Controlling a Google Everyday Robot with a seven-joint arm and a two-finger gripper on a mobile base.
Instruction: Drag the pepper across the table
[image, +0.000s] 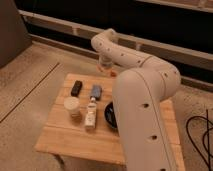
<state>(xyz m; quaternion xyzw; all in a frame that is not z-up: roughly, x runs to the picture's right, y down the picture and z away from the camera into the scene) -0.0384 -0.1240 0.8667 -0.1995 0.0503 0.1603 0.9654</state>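
The pepper (114, 73) shows as a small orange-red sliver well above the light wooden table (75, 142). My white arm rises from the lower right and bends over the table's far side. Its gripper (105, 64) hangs there, shut on the pepper.
A black rectangular object (76, 88) and a blue-grey block (95, 91) lie on the table. A white cup (72, 106) and a small bottle (91, 113) are nearer the front. A black bowl (109, 116) is half hidden behind my arm. A cable (200, 135) lies on the floor at right.
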